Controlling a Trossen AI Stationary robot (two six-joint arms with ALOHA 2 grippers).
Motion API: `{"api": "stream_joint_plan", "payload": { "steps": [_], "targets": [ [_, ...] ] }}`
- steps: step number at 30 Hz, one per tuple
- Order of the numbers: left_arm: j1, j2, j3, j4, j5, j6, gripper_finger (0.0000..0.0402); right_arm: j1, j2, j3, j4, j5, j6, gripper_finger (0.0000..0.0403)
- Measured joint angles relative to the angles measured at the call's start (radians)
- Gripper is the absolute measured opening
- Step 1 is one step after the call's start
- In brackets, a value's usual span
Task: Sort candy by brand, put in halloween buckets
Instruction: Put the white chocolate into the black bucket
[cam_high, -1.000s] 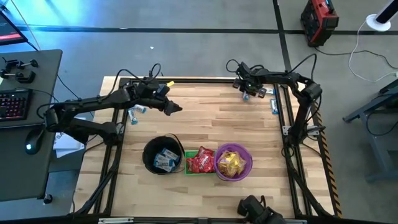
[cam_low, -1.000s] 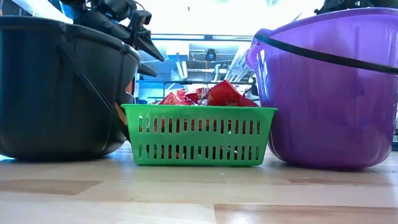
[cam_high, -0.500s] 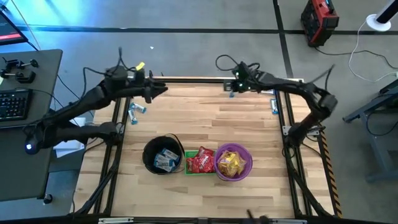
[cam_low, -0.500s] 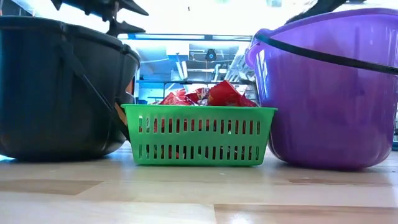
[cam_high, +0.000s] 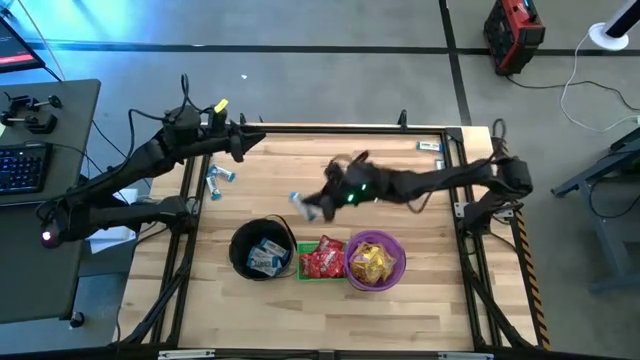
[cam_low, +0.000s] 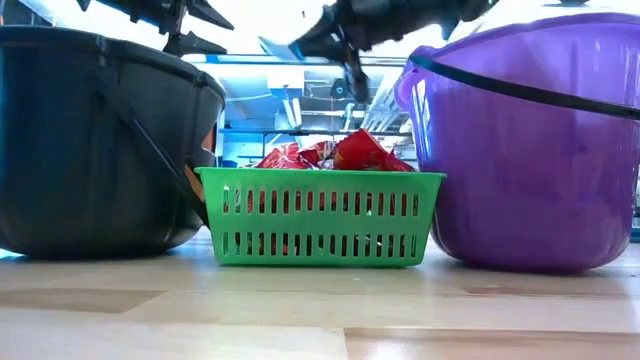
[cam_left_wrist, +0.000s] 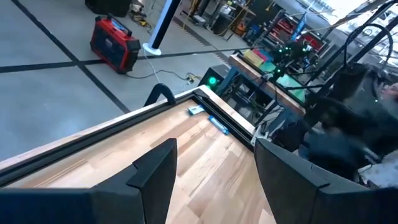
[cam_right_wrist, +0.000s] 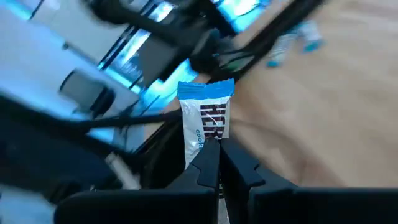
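My right gripper (cam_high: 312, 205) hangs over the middle of the table, just beyond the black pail (cam_high: 262, 250), and is shut on a blue-and-white candy (cam_right_wrist: 205, 118). The pail holds blue-and-white candy. The green basket (cam_high: 320, 258) holds red candy and the purple bucket (cam_high: 375, 260) holds yellow candy. All three stand in a row near the front. My left gripper (cam_high: 255, 140) is open and empty, raised above the table's far left corner. My right gripper pinches one end of the candy's wrapper (cam_right_wrist: 210, 142) between its two fingertips. The fingers reach in from the table's right, nearly level. The candy sticks out beyond the fingertips (cam_right_wrist: 219, 152), lifted clear of the table.
Loose blue-and-white candies lie by the left rail (cam_high: 218, 180) and by the far right corner (cam_high: 438, 165). The table's black frame rail (cam_high: 340, 128) runs along the far edge. Bare wood lies between the buckets and the far edge.
My right gripper has swung from the table's far right corner to the middle, toward the black pail, carrying the blue-and-white candy clear of the table, and has turned. My left gripper has risen and drawn back toward the far left corner, then kept still.
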Motion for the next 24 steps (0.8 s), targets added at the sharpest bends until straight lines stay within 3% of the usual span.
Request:
{"api": "stream_joint_plan", "payload": {
  "steps": [9, 14, 18, 21, 24],
  "targets": [
    [-0.001, 0.005, 0.000, 0.001, 0.003, 0.058, 0.0205, 0.099, 0.261, 0.294, -0.022, 0.000, -0.091, 0.0000],
    [-0.005, 0.005, 0.000, -0.001, 0.021, 0.045, 0.0205, 0.104, 0.400, 0.467, -0.090, -0.133, -0.150, 0.0000],
    [-0.015, 0.004, 0.000, -0.016, 0.021, 0.026, 0.0205, 0.103, 0.466, 0.591, -0.242, -0.194, -0.194, 0.0005],
    [-0.021, 0.001, 0.000, -0.039, 0.022, 0.026, 0.0205, 0.100, 0.495, 0.646, -0.350, -0.230, -0.241, 0.0031],
    [-0.023, 0.000, -0.001, -0.065, 0.023, 0.026, 0.0205, 0.088, 0.509, 0.678, -0.398, -0.288, -0.288, 0.0082]
  ]
}}
